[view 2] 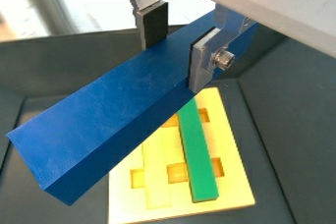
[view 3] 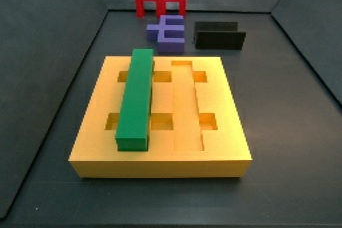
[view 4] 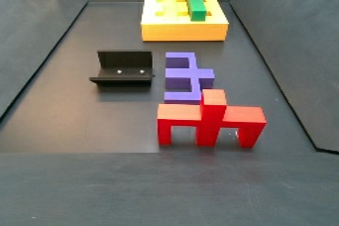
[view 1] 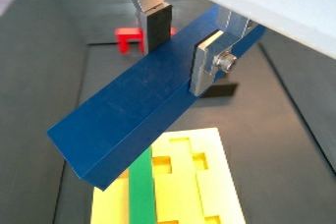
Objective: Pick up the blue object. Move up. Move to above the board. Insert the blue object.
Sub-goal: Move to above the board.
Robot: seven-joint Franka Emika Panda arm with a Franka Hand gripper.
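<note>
Gripping the blue object [view 1: 138,110] between its silver fingers [view 1: 209,63], the gripper [view 1: 182,41] hangs high over the workspace, out of sight in both side views, which fits the bar being lifted clear of everything below. In both wrist views the jaws clamp the bar across its narrow width, near one end, so most of its length juts out past the fingers toward the board [view 2: 226,174]; holding it by the long flat faces probably keeps it from twisting on the way down.

The board lies far beneath the bar's free end, with the green bar [view 3: 135,97] already seated in one lengthwise groove. In a side view, that green bar sits at about 9 o'clock from the board's centre, leaving the grooves toward 3 o'clock open. The carry looks about half done: the bar seems not yet squarely above an empty groove, nor lined up with it.

Beyond the board, at 12 o'clock in that side view, stand the purple block [view 3: 168,31], a red piece [view 3: 159,2] and the fixture [view 3: 221,35], all well apart from the board.
</note>
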